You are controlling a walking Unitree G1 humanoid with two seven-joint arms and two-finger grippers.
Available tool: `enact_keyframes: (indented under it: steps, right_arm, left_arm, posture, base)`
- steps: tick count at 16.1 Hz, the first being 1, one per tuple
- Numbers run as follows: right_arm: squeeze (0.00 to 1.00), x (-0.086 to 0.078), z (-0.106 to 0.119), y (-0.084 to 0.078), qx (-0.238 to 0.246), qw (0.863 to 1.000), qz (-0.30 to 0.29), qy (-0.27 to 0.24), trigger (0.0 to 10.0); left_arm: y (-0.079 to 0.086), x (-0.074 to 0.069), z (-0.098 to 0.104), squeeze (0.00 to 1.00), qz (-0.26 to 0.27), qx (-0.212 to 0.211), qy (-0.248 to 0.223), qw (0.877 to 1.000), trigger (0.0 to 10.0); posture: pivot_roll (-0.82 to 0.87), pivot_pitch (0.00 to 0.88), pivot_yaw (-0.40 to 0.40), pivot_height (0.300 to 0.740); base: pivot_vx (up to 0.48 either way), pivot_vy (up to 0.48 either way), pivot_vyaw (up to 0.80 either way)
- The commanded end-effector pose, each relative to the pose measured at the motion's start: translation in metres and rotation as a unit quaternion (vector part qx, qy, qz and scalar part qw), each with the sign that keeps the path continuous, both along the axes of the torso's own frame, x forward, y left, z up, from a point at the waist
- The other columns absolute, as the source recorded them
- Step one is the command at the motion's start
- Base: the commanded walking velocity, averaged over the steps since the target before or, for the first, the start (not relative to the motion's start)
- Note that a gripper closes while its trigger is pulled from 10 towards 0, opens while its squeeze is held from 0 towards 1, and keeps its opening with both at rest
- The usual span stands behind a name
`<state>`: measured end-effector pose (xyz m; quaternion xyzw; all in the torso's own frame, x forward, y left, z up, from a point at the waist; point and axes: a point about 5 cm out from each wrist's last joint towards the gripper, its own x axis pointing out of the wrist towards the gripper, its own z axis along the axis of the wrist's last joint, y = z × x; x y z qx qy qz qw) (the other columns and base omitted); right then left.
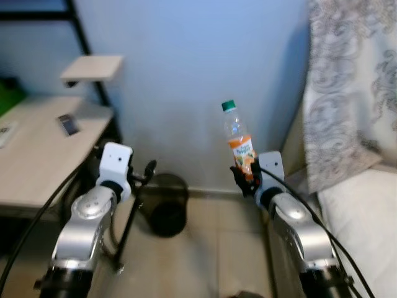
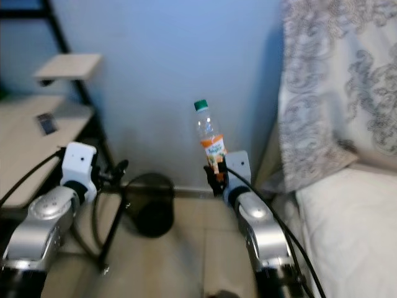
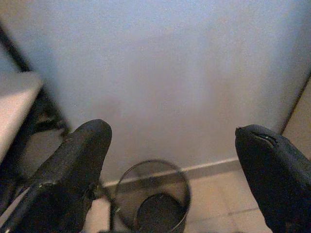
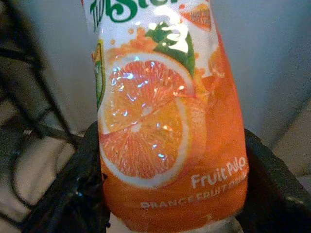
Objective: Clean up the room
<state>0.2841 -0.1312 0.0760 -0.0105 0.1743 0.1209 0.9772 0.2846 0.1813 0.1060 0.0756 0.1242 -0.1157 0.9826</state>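
- Gripping a plastic juice bottle (image 1: 239, 141) upright near its base: right gripper (image 1: 247, 177), raised at mid-frame in front of the pale blue wall (image 1: 198, 74); bottle base hidden between the black fingers (image 4: 77, 189).
- Bottle detail: clear upper body, green cap, glossy orange label with sliced-orange artwork and the words "Fruit Pulp"; top of label and cap cut off in the right wrist view.
- Right arm: silver, forearm angled up and forward from the lower right, black cable running along it.
- Left gripper (image 3: 170, 160): released, fingers spread wide and holding nothing, aimed toward the wall's foot above a wire-mesh waste bin (image 3: 153, 196).
- Left arm: silver, bent upward at lower left, white wrist housing on top, black cable looping off to the left.
- Waste bin: round, dark mesh, standing on the tiled floor (image 1: 236, 248) against the wall, just beside the desk's right edge; lower rim cut off in the left wrist view, contents not discernible.
- Desk (image 1: 37, 155): light wood top on a black metal frame, partly cut off at the left; small dark flat object (image 1: 68, 125) near its right edge, too blurred to identify.
- Small wooden shelf (image 1: 93, 67) on the black upright above the desk's right corner.
- Patterned grey-white curtain (image 1: 353, 81) at the right, hanging over a white cushioned surface (image 1: 366, 217), both cut off by the frame.
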Motion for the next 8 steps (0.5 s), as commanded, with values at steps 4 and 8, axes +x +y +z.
enact_keyframes:
  steps: [4, 8]
  right_arm:
    - [0.00, 0.0017, 0.0018, -0.0004, -0.012, 1.000, 0.008, -0.002, 10.0]
    - [0.00, 0.0025, -0.0003, -0.0016, -0.028, 1.000, 0.009, 0.000, 10.0]
  left_arm:
    - [0.0013, 0.0018, 0.0068, 0.00, -0.005, 0.008, -0.011, 1.000, 10.0]
    - [0.0007, 0.0018, 0.0066, 0.00, -0.009, 0.011, -0.010, 1.000, 10.0]
  posture:
    - [-0.03, 0.000, 0.031, 0.740]
    - [-0.03, 0.000, 0.034, 0.740]
  base:
    - [0.413, 0.000, 0.12]
    - [0.414, 0.000, 0.60]
